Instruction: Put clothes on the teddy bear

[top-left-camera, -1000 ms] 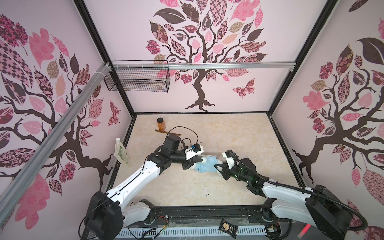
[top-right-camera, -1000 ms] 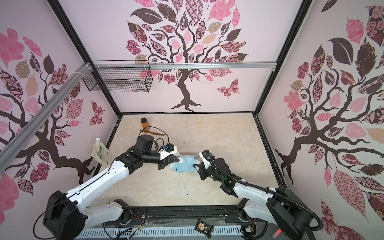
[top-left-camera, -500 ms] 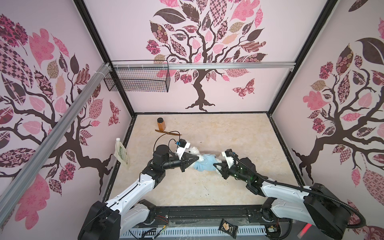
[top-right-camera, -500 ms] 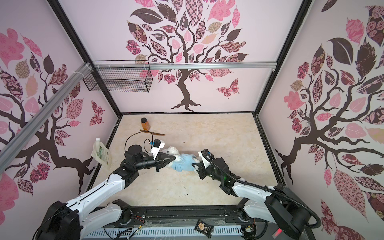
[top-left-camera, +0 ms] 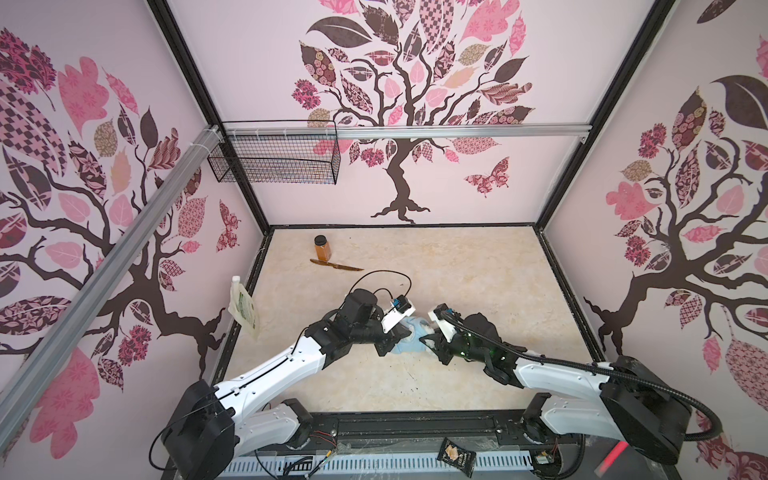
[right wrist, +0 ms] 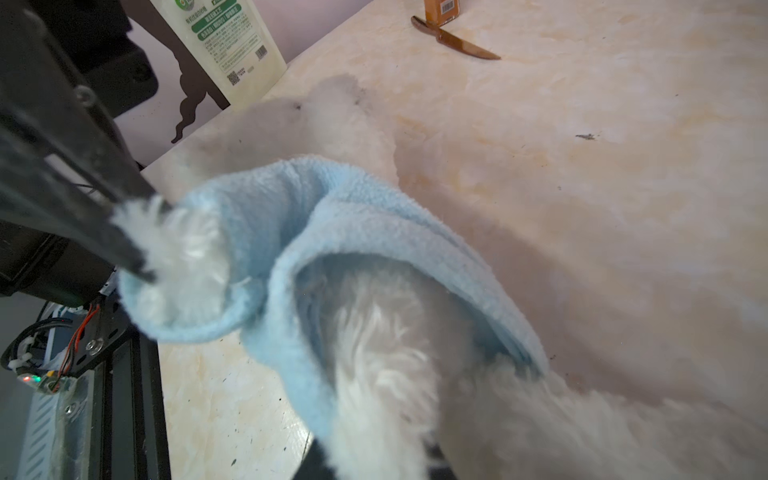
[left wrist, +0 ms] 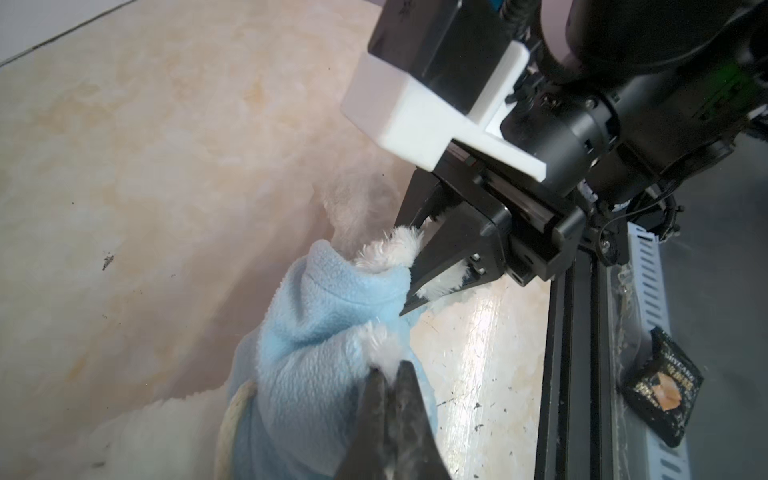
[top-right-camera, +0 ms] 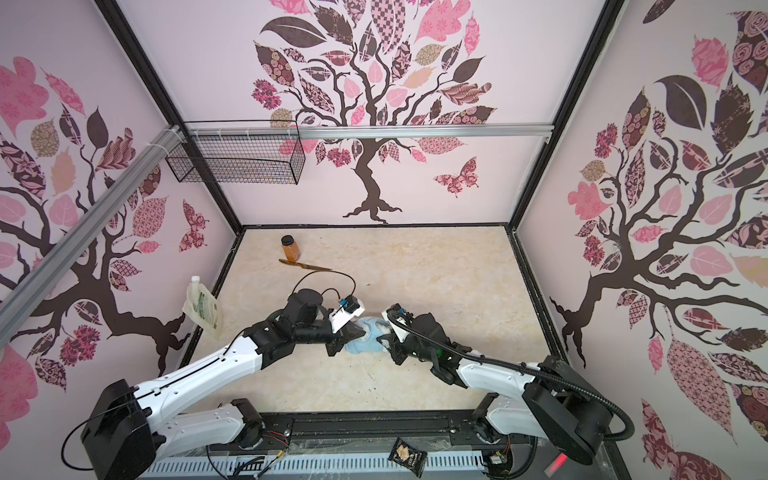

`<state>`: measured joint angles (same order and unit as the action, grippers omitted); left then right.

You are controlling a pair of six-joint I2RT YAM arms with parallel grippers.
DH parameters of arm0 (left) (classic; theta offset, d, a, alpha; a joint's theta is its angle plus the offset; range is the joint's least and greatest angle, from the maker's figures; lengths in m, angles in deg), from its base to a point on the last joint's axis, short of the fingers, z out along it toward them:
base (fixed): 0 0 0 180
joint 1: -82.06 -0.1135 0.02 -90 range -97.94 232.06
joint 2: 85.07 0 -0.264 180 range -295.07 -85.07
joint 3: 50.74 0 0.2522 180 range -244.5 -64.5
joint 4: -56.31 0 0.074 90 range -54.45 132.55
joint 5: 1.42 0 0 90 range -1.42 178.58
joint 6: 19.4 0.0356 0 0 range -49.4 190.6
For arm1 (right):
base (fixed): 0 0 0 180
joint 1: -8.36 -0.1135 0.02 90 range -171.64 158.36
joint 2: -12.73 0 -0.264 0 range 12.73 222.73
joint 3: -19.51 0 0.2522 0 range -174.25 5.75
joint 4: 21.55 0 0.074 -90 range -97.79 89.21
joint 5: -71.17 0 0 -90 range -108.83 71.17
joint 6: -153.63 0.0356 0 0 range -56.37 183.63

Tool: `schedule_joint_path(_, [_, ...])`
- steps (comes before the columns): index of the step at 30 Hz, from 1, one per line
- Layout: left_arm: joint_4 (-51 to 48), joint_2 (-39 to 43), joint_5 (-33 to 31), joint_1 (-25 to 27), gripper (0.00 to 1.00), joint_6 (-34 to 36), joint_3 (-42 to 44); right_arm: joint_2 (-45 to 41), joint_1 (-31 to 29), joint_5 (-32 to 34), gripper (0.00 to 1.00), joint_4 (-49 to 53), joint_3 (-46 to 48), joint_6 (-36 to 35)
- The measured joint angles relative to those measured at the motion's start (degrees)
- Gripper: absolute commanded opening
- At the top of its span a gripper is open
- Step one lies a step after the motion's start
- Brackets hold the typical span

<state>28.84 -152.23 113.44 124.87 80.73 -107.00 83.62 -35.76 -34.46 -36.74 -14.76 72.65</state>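
Note:
The white fluffy teddy bear (top-left-camera: 420, 332) lies mid-table between both arms, its body inside a light blue shirt (top-left-camera: 405, 345) (top-right-camera: 362, 344). My left gripper (left wrist: 390, 376) is shut on a white paw (right wrist: 178, 245) that pokes out of a blue sleeve (left wrist: 332, 332). At the shirt's open hem, my right gripper (left wrist: 434, 270) is shut on white fur of the bear's lower end (right wrist: 374, 365). In the right wrist view its own jaws are mostly buried in fur. The bear's head (right wrist: 299, 120) lies blurred beyond the shirt.
An amber jar (top-left-camera: 322, 246) and a brown knife (top-left-camera: 335, 265) lie at the far left of the table. A soap pouch (top-left-camera: 242, 305) leans on the left wall, with a wire basket (top-left-camera: 274, 156) above it. A black packet (top-left-camera: 457, 453) sits on the front rail.
Half a second ago the left gripper was drawn back to the left; it has since come back right, close against the shirt. The right arm has moved a little left.

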Motion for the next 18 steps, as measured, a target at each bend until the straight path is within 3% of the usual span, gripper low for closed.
schedule_joint_path(4, [1.18,0.87,-0.11,-1.07,0.0,-3.28,0.11,0.02,-0.02,2.01,0.47,1.86,-0.09,-1.29])
schedule_joint_path(7, [2.34,2.43,0.52,-3.13,0.0,-6.49,0.22,-2.29,-0.07,5.53,0.73,4.37,-0.24,-3.78])
schedule_joint_path(9, [2.8,3.3,0.87,-4.72,0.0,-8.5,0.52,-5.4,-0.07,8.31,0.83,6.08,-0.48,-5.31])
schedule_joint_path(12, [3.02,4.2,0.94,-5.86,0.0,-10.71,1.68,-9.14,-0.07,10.88,0.91,7.13,-1.95,-6.73])
schedule_joint_path(18, [2.99,4.17,2.01,-5.92,0.0,-14.88,2.25,-11.56,-0.74,11.91,0.91,7.32,-6.47,-8.0])
